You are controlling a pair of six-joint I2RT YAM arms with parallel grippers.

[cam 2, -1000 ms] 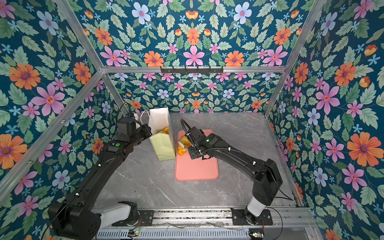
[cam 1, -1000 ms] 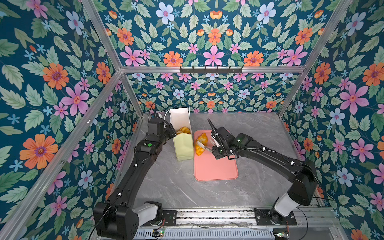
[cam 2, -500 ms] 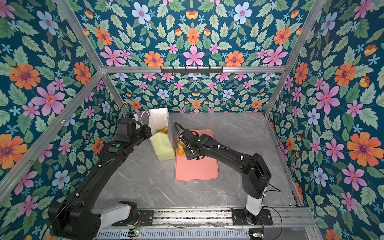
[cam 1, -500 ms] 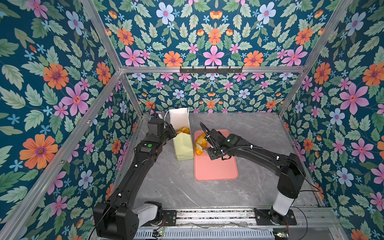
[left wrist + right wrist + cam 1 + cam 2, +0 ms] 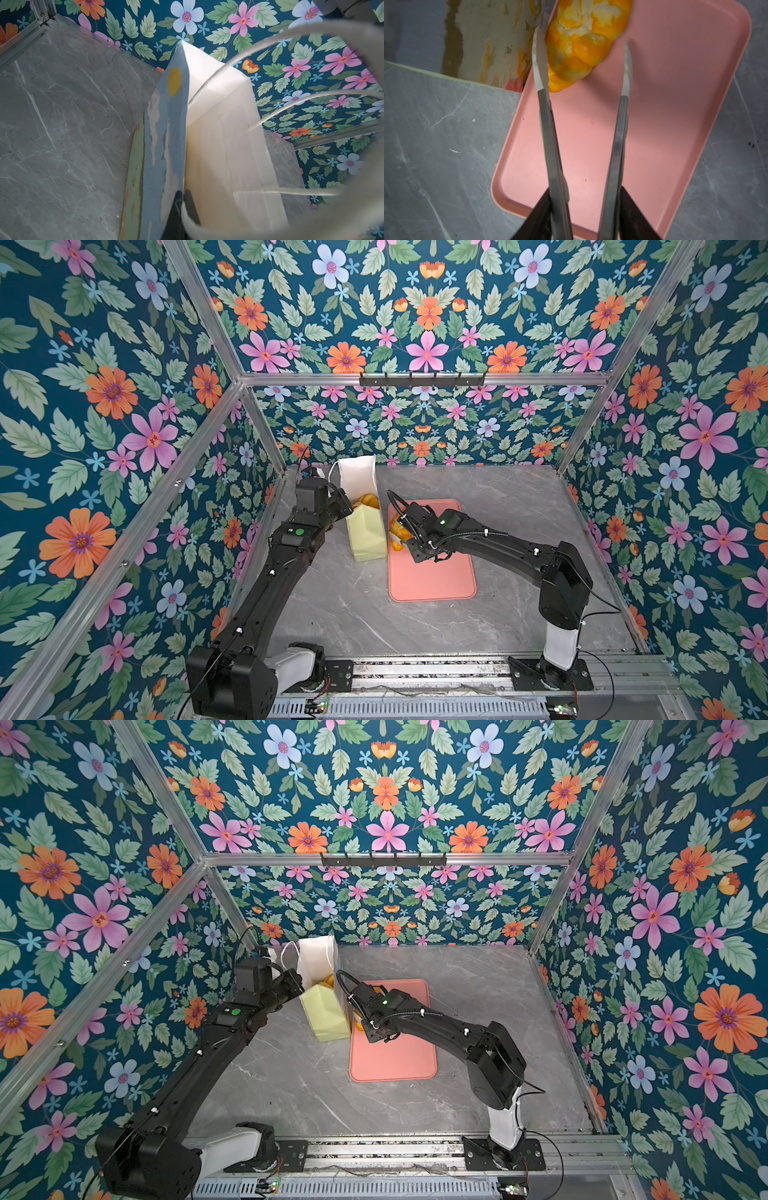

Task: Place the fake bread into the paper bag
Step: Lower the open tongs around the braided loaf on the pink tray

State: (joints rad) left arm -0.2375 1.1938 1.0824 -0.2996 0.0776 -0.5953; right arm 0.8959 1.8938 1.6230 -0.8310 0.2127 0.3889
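The paper bag [image 5: 366,533] [image 5: 326,1017] stands at the back left, its white mouth open. Orange fake bread [image 5: 368,501] shows inside it. My left gripper [image 5: 183,195] [image 5: 348,506] is shut on the bag's rim, one finger inside the wall and one outside. A braided loaf of fake bread [image 5: 577,47] [image 5: 397,533] lies on the pink tray [image 5: 654,124], against the bag's painted side. My right gripper [image 5: 582,37] has long metal tong fingers and stands open astride the loaf's end. One blade [image 5: 538,62] touches the loaf; the other is apart from it.
The pink tray [image 5: 432,580] [image 5: 395,1060] lies right of the bag on the grey marble table [image 5: 519,531]. White cord handles [image 5: 291,97] loop close to the left wrist camera. Floral walls enclose the table on three sides.
My right arm has shifted left toward the bag, and its tong blades have spread a little. The left gripper and the bag have stayed put.
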